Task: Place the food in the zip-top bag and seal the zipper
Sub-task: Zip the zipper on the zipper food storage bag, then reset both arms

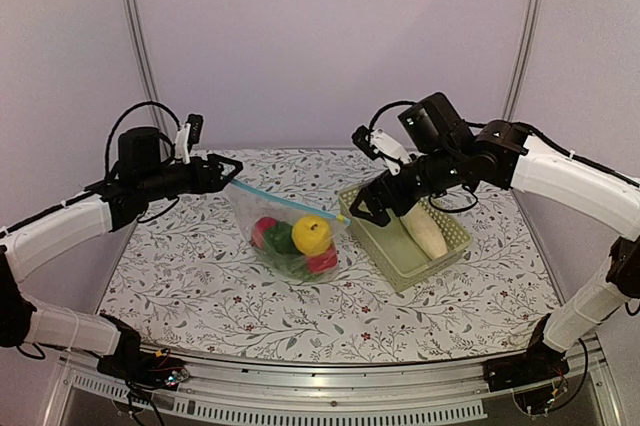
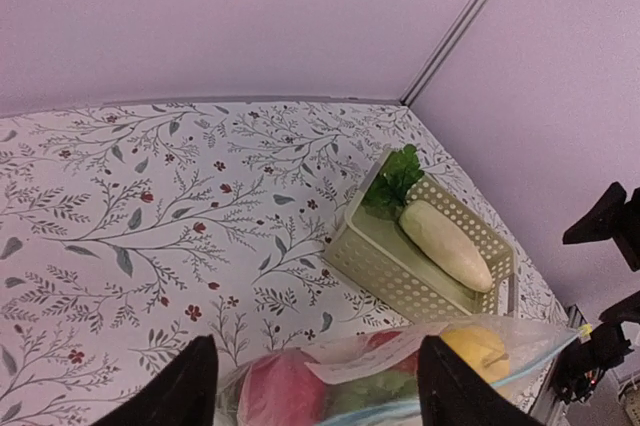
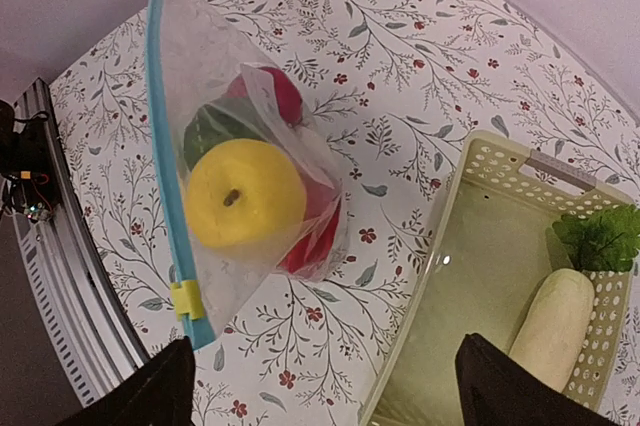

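Observation:
The see-through zip-top bag stands on the table mid-left, holding a yellow apple, red pieces and green pieces. Its light-blue zipper runs along the top, with a yellow slider at the right end. My left gripper is open, its jaws wide apart on either side of the bag's left top corner. My right gripper is open and empty, hovering over the left rim of the basket. The white radish and a green leafy piece lie in the basket.
The pale green lattice basket sits to the right of the bag, near the table's right side. The table has a floral cloth. Purple walls with metal posts close in the back and sides.

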Controlling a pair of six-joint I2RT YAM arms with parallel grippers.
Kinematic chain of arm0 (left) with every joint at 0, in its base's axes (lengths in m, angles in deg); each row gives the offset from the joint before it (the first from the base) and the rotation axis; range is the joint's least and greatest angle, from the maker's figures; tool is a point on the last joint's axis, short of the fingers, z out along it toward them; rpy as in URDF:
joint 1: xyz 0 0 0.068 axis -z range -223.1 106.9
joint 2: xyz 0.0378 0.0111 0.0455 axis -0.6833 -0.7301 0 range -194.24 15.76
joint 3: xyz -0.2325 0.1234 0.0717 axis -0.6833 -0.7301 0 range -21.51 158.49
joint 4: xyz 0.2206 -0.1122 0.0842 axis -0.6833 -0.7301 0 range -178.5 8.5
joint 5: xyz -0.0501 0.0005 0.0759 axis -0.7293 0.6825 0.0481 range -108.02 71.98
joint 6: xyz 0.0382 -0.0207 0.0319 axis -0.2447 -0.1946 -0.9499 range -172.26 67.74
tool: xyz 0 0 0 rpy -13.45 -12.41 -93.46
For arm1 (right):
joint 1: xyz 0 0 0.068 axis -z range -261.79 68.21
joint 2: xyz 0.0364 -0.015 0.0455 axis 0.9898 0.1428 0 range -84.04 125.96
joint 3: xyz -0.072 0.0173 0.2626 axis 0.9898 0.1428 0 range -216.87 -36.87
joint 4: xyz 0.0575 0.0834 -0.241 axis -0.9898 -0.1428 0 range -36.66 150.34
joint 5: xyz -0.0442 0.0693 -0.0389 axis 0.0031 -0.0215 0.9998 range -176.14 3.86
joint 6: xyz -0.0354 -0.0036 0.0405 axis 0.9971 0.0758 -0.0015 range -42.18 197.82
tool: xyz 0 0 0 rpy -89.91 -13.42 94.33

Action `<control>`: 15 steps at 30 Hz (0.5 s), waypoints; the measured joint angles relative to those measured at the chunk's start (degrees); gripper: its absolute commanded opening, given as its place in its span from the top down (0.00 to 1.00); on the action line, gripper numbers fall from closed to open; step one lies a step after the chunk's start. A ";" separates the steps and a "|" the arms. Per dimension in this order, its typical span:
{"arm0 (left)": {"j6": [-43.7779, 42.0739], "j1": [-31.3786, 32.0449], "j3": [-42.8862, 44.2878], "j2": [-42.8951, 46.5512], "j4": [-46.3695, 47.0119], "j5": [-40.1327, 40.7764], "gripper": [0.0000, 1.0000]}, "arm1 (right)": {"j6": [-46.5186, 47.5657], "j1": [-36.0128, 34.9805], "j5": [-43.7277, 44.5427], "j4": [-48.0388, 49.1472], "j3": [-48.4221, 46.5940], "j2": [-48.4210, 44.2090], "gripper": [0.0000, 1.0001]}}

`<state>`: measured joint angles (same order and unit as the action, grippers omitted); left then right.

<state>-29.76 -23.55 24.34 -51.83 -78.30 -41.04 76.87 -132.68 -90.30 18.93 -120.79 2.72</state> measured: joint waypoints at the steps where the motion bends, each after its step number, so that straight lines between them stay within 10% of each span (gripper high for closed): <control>1: -0.42 -0.17 0.70 -0.15 -0.55 0.31 0.01 | -0.39 0.15 0.63 0.00 0.00 -0.02 0.01; 15: -0.61 -19.39 4.02 -0.13 -3.89 2.97 0.01 | -16.11 23.96 2.05 11.80 12.59 -6.49 0.01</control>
<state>-30.37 -42.94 28.36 -51.96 -82.19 -38.07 60.76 -108.73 -88.25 30.73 -108.20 -3.77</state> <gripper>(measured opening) 0.995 0.987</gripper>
